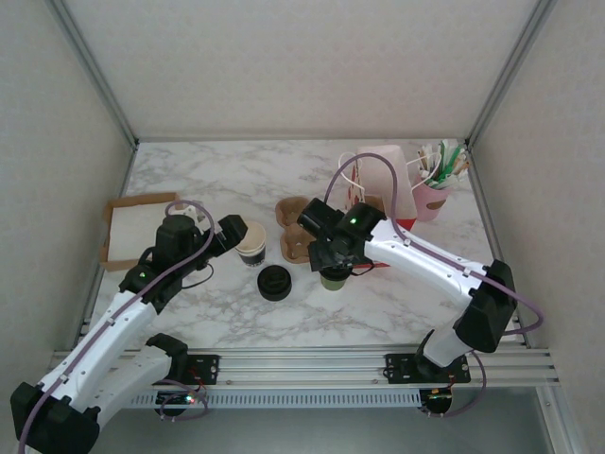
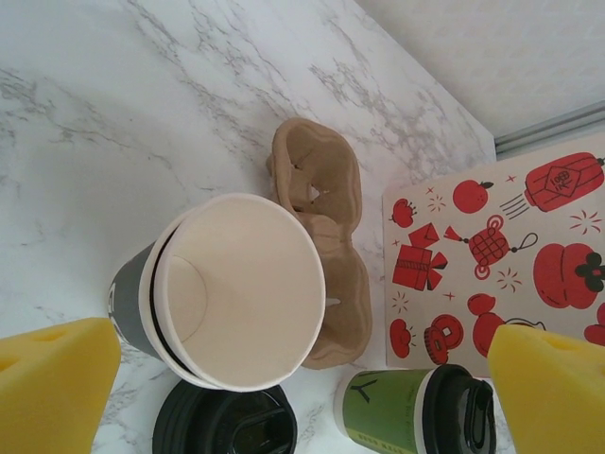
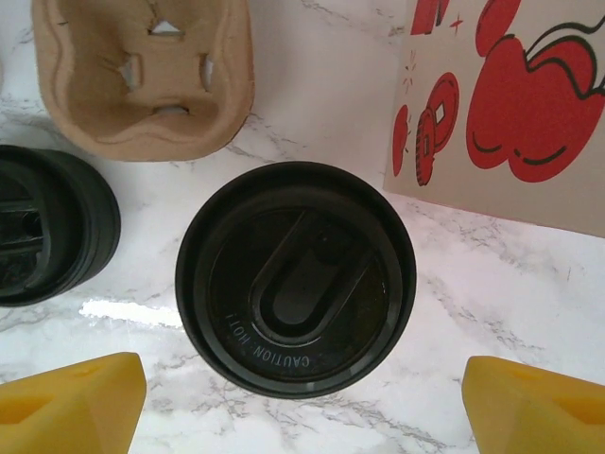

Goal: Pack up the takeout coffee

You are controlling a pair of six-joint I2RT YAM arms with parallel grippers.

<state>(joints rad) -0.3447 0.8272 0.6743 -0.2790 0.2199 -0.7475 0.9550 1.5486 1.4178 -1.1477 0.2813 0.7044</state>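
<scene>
**Coffee not yet packed**

Top view: the coffee (image 1: pixel 333 278) stands on the bench (image 1: pixel 189 180) beside the carrier (image 1: pixel 295 232).

Left wrist: the left fingers (image 2: pixel 52 383) are apart, facing a lidless cup (image 2: pixel 236 288).

Right wrist: the right fingers (image 3: pixel 71 402) are apart, flanking the coffee (image 3: pixel 295 279) without touching it. Grasping and packing remain.

Bright, soft, even light falls from overhead, so shadows are faint, though a white streak of glare lies on the table (image 3: pixel 128 312) beside the takeout coffee (image 3: pixel 295 279), and my yellow pads (image 3: pixel 66 402) blur in the near corners.
</scene>
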